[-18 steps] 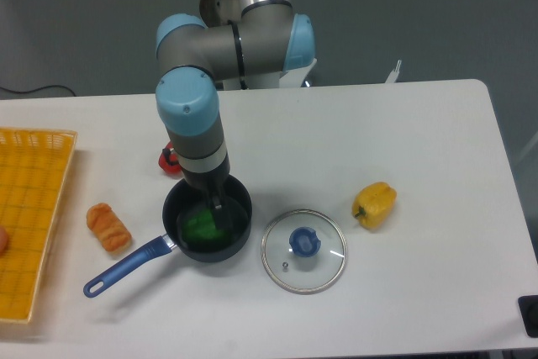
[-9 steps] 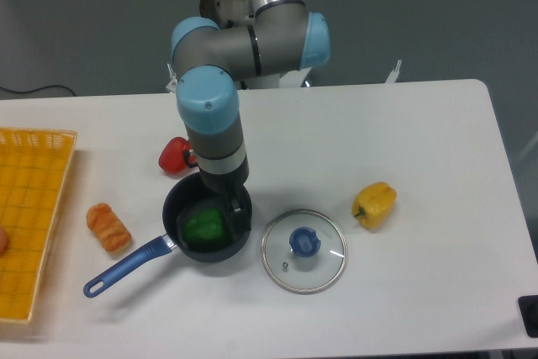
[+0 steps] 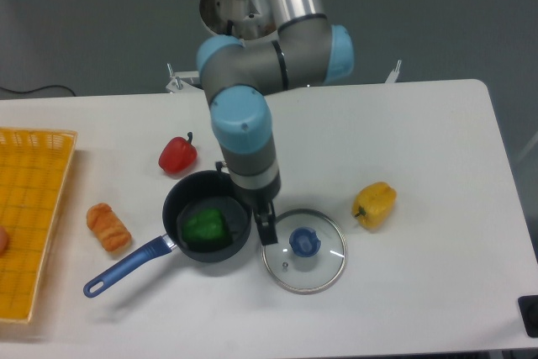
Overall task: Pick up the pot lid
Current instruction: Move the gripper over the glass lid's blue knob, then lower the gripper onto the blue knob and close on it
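My gripper (image 3: 245, 198) hangs over the gap between the black pan and the pot lid, with its fingers spread apart and nothing visible between them. Its lower finger shows by the pan's right rim, close to the upper left edge of the pot lid. The round, clear pot lid (image 3: 324, 270) lies on the table just right of the pan, its blue knob (image 3: 304, 242) facing up. None of the lid is held.
The black pan (image 3: 210, 250) has a blue handle toward the lower left and holds a green item (image 3: 205, 227). A red pepper (image 3: 177, 155) is behind it, an orange-brown item (image 3: 108, 228) to its left. Farther left stands a yellow crate (image 3: 32, 224). Something yellow (image 3: 375, 205) lies right of the lid.
The arm and gripper have moved right, from above the pan's left and middle toward the lid, uncovering the red pepper and more of the green item. The lid has stayed where it was.
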Action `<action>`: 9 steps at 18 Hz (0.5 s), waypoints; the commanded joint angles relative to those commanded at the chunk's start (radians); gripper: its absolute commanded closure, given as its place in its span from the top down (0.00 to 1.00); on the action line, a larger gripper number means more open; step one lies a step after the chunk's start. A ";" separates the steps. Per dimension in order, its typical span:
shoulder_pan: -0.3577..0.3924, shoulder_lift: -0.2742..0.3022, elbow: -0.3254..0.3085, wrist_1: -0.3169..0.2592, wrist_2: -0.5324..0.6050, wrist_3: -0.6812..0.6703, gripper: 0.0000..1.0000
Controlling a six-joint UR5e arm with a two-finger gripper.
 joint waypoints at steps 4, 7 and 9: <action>0.041 -0.060 0.023 0.045 -0.003 0.003 1.00; 0.051 -0.061 0.018 0.043 -0.003 0.003 1.00; 0.054 -0.071 0.017 0.045 -0.002 0.003 1.00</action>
